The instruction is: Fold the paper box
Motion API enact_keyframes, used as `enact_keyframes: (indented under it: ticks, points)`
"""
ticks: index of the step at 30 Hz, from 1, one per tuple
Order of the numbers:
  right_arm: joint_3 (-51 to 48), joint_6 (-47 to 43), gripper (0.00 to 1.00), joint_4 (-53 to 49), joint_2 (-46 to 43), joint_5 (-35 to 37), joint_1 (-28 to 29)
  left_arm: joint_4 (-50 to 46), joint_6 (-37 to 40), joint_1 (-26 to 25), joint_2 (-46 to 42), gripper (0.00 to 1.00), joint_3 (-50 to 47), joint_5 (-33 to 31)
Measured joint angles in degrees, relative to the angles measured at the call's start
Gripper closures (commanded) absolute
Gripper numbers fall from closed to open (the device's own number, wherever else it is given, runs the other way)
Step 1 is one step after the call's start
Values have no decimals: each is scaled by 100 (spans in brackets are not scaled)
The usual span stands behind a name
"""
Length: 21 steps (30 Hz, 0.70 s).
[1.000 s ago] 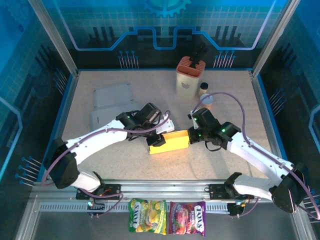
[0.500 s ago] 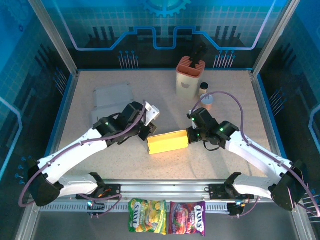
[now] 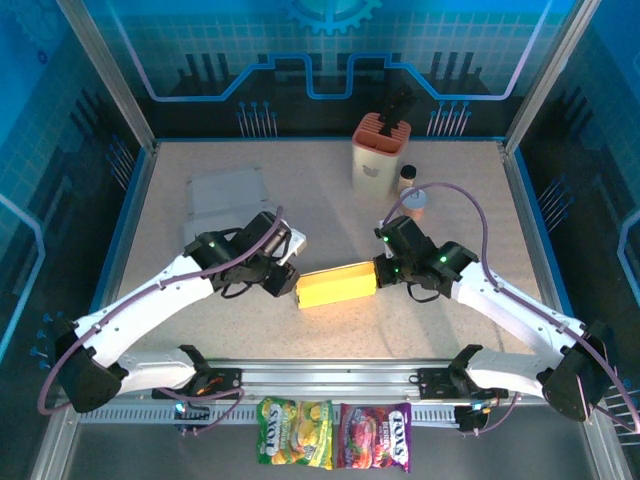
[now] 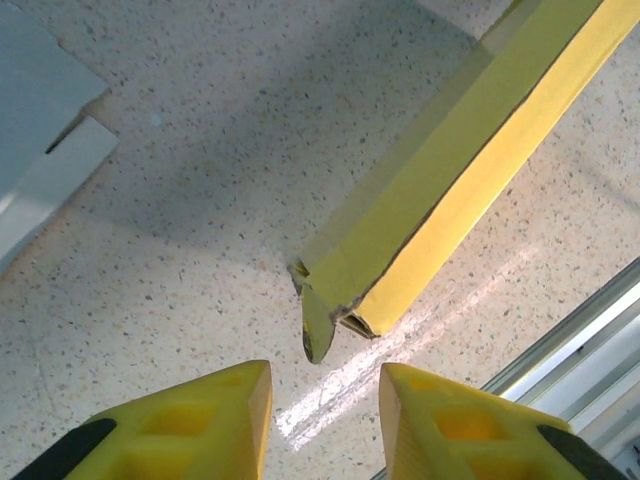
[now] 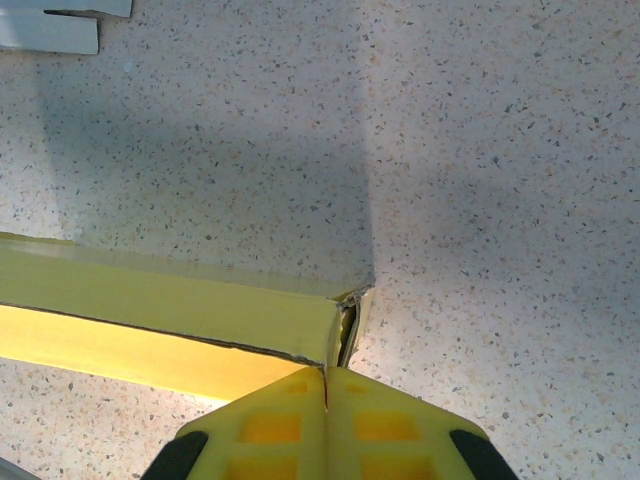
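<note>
Paper box (image 3: 337, 285): a long yellow sleeve held above the bench by the right jaws, between the two arms, not yet closed at its left end.
Loose flap (image 4: 318, 322): a creased, slightly torn tab hangs off that left end, pointing down toward the bench (image 3: 470, 210).
Left jaws: part-way open with nothing between them, poised just short of the flap.
Right jaws: pressed fully together on the box's right end, with a thin edge of card nipped between them.
Risk, tearing: the flap's root already looks ragged. A pinch and pull along the box, rather than a fold across the crease, would likely rip it further.
Risk, swinging: as the right jaws grip only a thin edge, a push from the left could swing the light box round.
Risk, crushing: closing the left jaws on the sleeve's corner instead of the tab could dent the wall and spoil the fold.
Risk, miss: the tab is narrow, so a straight advance may knock it under the box.
White card sheets (image 3: 225, 190): well apart at the far left, unlikely to interfere.
</note>
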Motion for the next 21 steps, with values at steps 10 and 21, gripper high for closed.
enact_keyframes:
  ticks: [10, 21]
  points:
    - [4, 0, 100, 0, 13, 2, 17, 2, -42, 46, 382, 65, -98, 157]
    - [7, 2, 100, 0, 13, 2, 17, 118, -151, 151, 496, 75, -98, 225]
